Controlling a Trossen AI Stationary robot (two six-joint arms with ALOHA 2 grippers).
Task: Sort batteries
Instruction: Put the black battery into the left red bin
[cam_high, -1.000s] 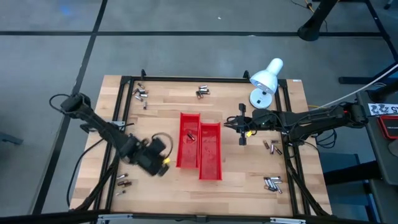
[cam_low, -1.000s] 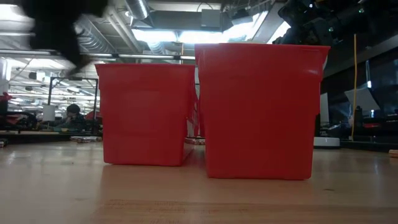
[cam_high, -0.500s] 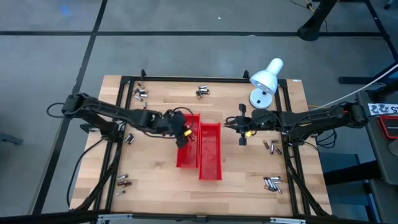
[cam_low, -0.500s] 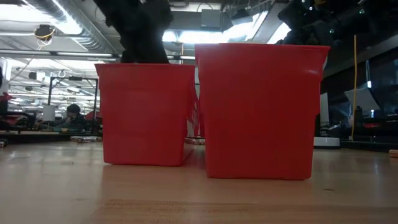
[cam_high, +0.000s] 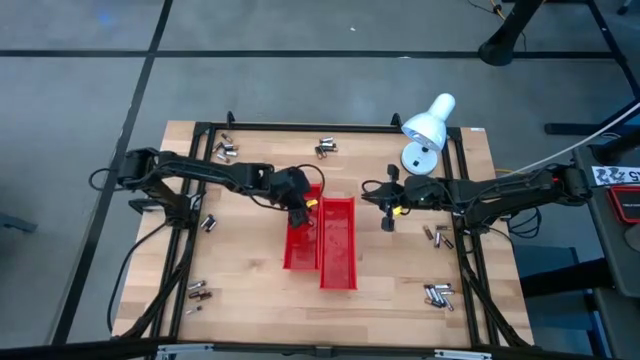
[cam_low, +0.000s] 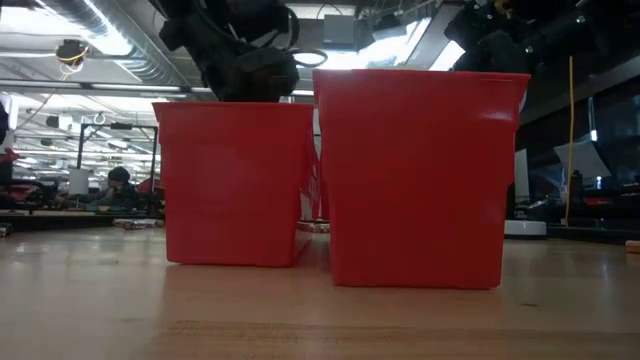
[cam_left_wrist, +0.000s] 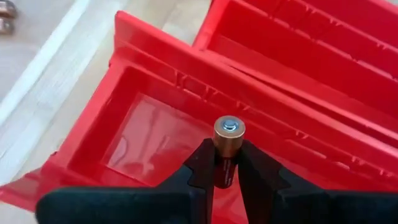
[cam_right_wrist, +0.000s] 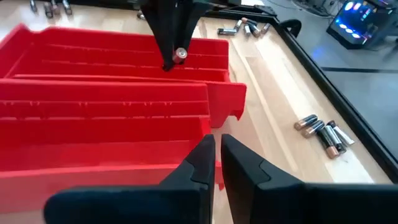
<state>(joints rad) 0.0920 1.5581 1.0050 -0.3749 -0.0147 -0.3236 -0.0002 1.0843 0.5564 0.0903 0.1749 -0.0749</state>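
Left hand (cam_left_wrist: 225, 163) pinching copper-capped cylindrical battery (cam_left_wrist: 228, 137) above left red plastic tray (cam_left_wrist: 93, 134); tilted release risks bounce onto wooden counter (cam_high: 250, 280). Right hand (cam_right_wrist: 215, 148) nearly closed, empty, beside right red tray (cam_right_wrist: 93, 102)

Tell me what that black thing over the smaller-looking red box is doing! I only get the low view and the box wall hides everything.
Observer: That's the left hand. It is pinching a battery upright, copper-coloured end up, over the left red tray.
Operator: Is the other hand holding one too?
Observer: No. The right hand holds nothing; it hangs beside the right red tray, on that arm's own side.
Operator: Are there more batteries to pick up?
Observer: Yes, loose batteries lie in little groups on the wooden table, mostly near its edges and corners.
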